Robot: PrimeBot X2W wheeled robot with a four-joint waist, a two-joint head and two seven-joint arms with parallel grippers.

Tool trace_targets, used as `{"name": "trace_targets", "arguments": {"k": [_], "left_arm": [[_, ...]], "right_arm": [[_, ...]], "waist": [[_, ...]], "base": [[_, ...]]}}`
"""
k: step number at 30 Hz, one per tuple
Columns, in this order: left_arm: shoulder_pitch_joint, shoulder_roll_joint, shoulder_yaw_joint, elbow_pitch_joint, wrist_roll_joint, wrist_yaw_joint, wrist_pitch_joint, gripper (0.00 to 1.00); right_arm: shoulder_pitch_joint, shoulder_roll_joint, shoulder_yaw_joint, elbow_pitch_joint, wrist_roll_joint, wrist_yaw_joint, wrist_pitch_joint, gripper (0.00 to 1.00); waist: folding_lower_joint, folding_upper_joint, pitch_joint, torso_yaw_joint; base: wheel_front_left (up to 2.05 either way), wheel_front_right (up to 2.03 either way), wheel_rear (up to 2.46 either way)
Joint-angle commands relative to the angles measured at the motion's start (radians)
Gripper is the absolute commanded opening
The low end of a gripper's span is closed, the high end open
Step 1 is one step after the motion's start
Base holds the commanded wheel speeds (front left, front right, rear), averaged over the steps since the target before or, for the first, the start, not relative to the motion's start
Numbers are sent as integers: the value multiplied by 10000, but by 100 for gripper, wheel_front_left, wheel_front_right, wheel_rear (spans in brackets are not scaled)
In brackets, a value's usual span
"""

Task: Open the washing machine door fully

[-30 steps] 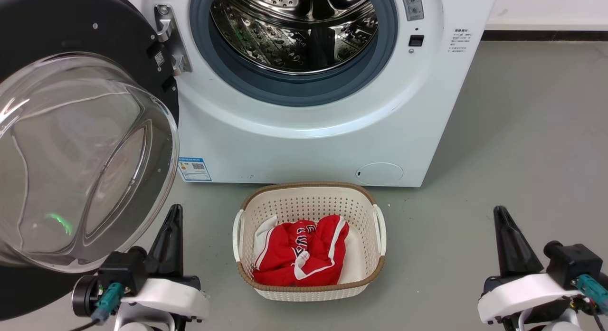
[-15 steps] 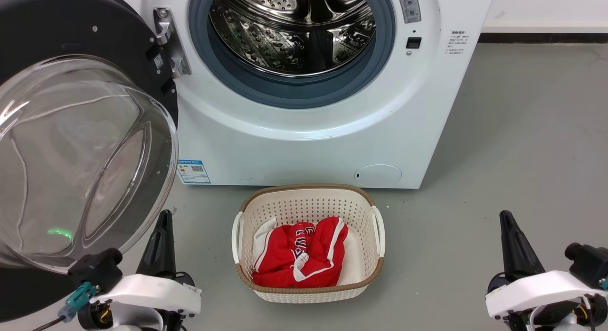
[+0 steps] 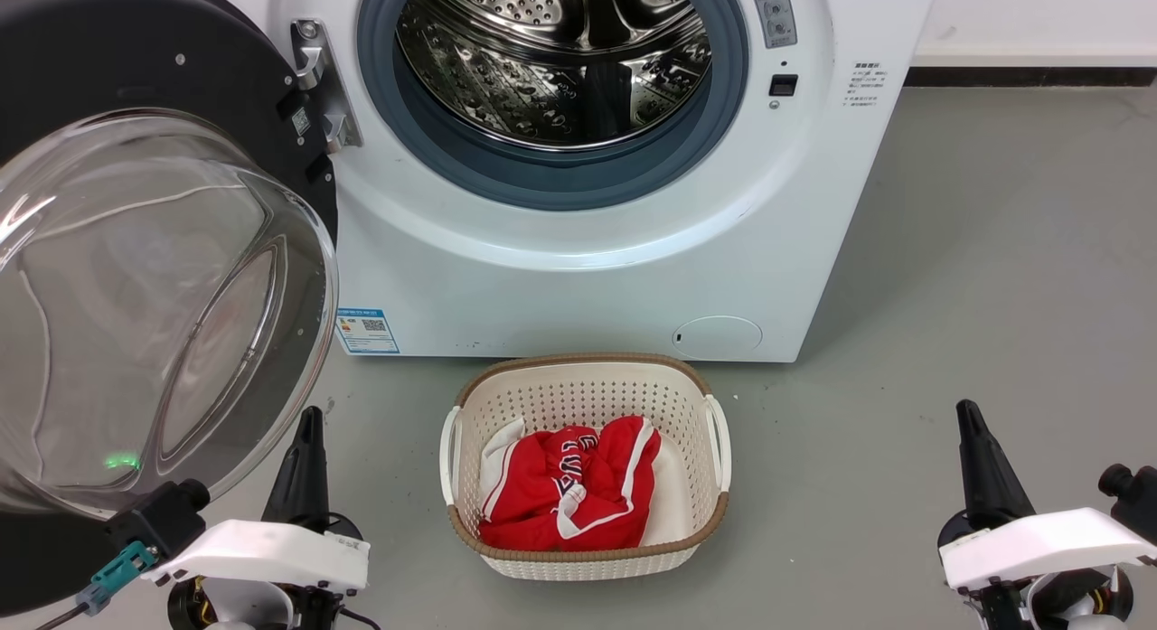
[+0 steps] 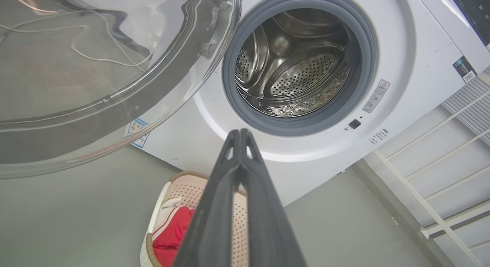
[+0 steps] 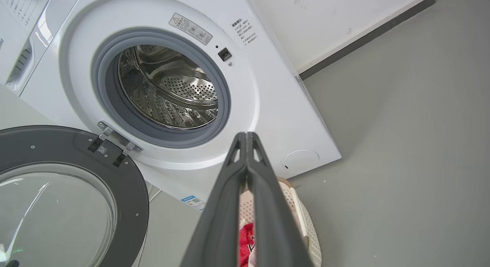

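The left gripper (image 3: 310,422) sat at seven o'clock in the head view, its two dark fingers (image 4: 214,205) pressed together and holding nothing, tips pointing toward twelve. The right gripper (image 3: 966,413) sat at five o'clock with its fingers (image 5: 224,205) likewise together and empty, well apart from everything else.

Just toward ten o'clock from the left gripper hung the washing machine door (image 3: 163,277), swung wide open. Its clear glass bowl bulged toward the camera and its black rim ran off the view's left edge. The bowl's lower edge overlapped the left wrist's dark connector in the head view, and I could not tell whether they touched. A metal hinge (image 3: 316,79) at eleven o'clock joined the door to the washing machine (image 3: 587,277), which stood at twelve o'clock. Its blue-grey gasket (image 3: 551,173) ringed the bare steel drum (image 3: 560,61).

A cream perforated basket (image 3: 578,363) stood on the grey floor (image 3: 949,296) at six o'clock of the machine, just beside its front and between the two grippers. A red garment (image 3: 578,490) lay crumpled in it.
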Motion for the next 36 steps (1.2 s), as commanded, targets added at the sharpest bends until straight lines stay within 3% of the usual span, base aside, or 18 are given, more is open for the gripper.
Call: {"name": "trace_targets", "arguments": {"k": [1, 36], "left_arm": [[-248, 1, 69, -84, -371, -53, 76, 0], [-373, -138, 397, 238, -4675, -161, 1175, 0]], "right_arm": [[-261, -5, -35, -66, 393, 1, 61, 0], [-527, -4, -208, 311, 4861, -1, 964, 0]], "waist": [[0, 0, -7, -4], [0, 0, -168, -90]], "base": [[0, 0, 0], [0, 0, 0]]}}
